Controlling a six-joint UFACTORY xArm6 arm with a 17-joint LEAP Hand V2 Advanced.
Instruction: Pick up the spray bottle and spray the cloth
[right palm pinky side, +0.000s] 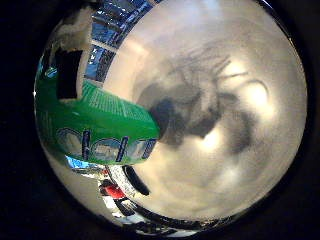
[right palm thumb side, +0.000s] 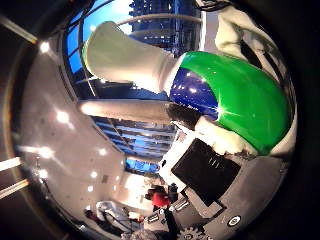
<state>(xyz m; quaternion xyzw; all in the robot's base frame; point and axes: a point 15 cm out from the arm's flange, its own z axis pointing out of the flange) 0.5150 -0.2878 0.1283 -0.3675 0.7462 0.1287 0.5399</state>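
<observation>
A green spray bottle with a white spray head fills much of the right thumb side palm view, close against the palm. My right hand is shut on it: white fingers curl round the green body. In the right little finger side palm view the bottle's green labelled body lies close beside the palm, held above a pale grey table. The shadow of hand and bottle falls on the table. I see no cloth in either view.
The thumb side view looks out past the bottle at the room: large windows and a ceiling with several lights. Dark objects lie near the table's edge.
</observation>
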